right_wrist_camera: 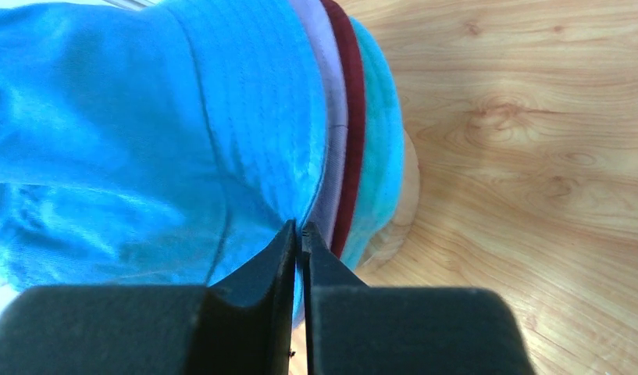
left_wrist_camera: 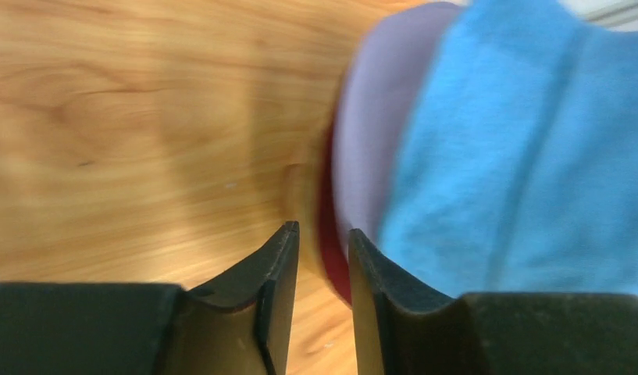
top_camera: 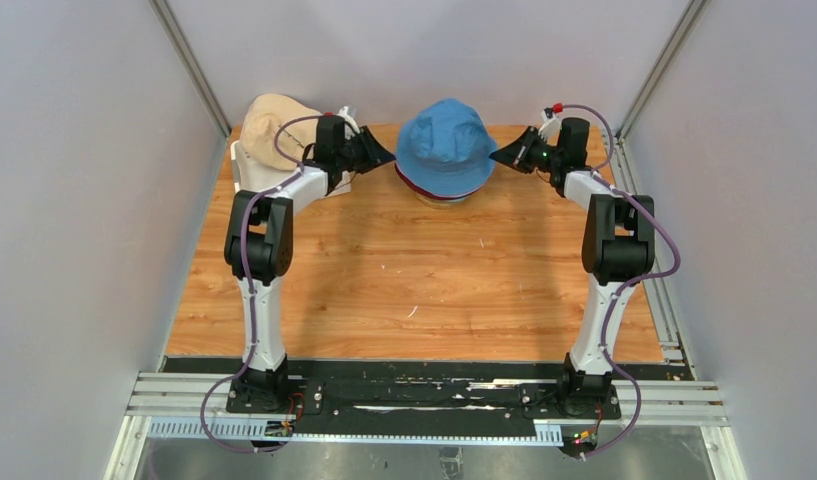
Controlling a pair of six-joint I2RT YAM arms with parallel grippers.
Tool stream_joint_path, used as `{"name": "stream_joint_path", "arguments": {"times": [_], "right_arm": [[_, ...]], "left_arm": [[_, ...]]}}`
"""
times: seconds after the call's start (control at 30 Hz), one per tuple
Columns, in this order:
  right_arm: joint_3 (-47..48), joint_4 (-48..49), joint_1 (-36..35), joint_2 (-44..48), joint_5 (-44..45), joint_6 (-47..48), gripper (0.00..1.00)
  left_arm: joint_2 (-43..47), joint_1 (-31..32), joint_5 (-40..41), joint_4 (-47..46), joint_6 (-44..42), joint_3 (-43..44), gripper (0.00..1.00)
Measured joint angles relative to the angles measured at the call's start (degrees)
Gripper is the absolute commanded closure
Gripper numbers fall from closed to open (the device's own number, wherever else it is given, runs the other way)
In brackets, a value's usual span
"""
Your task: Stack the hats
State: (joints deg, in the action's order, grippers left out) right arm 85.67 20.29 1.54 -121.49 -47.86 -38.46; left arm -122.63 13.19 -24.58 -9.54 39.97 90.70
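Note:
A blue hat (top_camera: 446,145) tops the stack at the back middle of the table. In the right wrist view, lavender (right_wrist_camera: 319,94), dark red (right_wrist_camera: 353,117) and teal (right_wrist_camera: 378,141) brims lie under the blue hat (right_wrist_camera: 144,141). My right gripper (right_wrist_camera: 298,230) is shut on the blue brim at the stack's right side (top_camera: 499,157). My left gripper (left_wrist_camera: 322,234) stands slightly open at the stack's left edge (top_camera: 384,157), nothing between its fingers; the dark red brim (left_wrist_camera: 331,250) and lavender brim (left_wrist_camera: 370,141) lie just beyond its tips. A beige hat (top_camera: 274,125) sits at the back left.
The stack rests on the table, a beige hat at its bottom. A white basket (top_camera: 242,165) under the other beige hat stands in the back left corner, behind my left arm. Grey walls close in the table on three sides.

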Motion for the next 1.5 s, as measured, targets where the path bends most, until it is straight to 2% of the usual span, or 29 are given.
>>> {"name": "stream_joint_path", "arguments": {"times": [0.03,0.17,0.23,0.47,0.53,0.77,1.03,1.17,1.33,1.43,1.5], "right_arm": [[0.0,-0.3,0.0,0.0,0.1,0.0,0.79],[0.0,-3.5,0.1,0.0,2.5,1.7,0.49],[-0.2,-4.9,0.4,0.4,3.8,2.5,0.44],[-1.2,-9.1,1.3,6.2,6.7,5.0,0.40],[-1.2,-10.4,1.4,9.1,8.0,6.2,0.40],[1.6,-12.7,1.4,16.4,9.5,8.3,0.40],[12.3,-15.6,-0.9,14.8,9.5,8.5,0.41],[14.8,-17.2,-3.4,14.7,10.0,9.9,0.40],[14.6,-19.4,-5.2,14.8,11.4,12.0,0.40],[14.6,-20.4,-5.3,15.0,12.0,12.8,0.40],[14.6,-20.9,-5.3,15.2,12.2,13.1,0.40]], "left_arm": [[0.0,-0.4,0.9,0.9,-0.5,-0.3,0.57],[0.3,-2.3,4.8,6.2,-2.5,-1.1,0.56],[1.1,-2.9,6.5,8.4,-3.6,-1.3,0.56],[11.0,-2.7,11.5,12.7,-6.9,-3.9,0.55],[14.9,-2.6,12.7,13.2,-7.8,-4.0,0.50],[24.7,-2.6,14.7,12.9,-10.0,-0.3,0.49],[24.1,-2.6,13.4,13.0,-10.0,1.2,0.48],[25.0,-2.7,17.3,15.3,-12.5,0.8,0.45],[26.1,-7.9,19.8,18.8,-13.0,0.7,0.45],[22.6,-13.0,22.2,24.4,-13.2,6.4,0.46],[17.4,-14.7,24.5,28.8,-14.4,14.7,0.46]]}}
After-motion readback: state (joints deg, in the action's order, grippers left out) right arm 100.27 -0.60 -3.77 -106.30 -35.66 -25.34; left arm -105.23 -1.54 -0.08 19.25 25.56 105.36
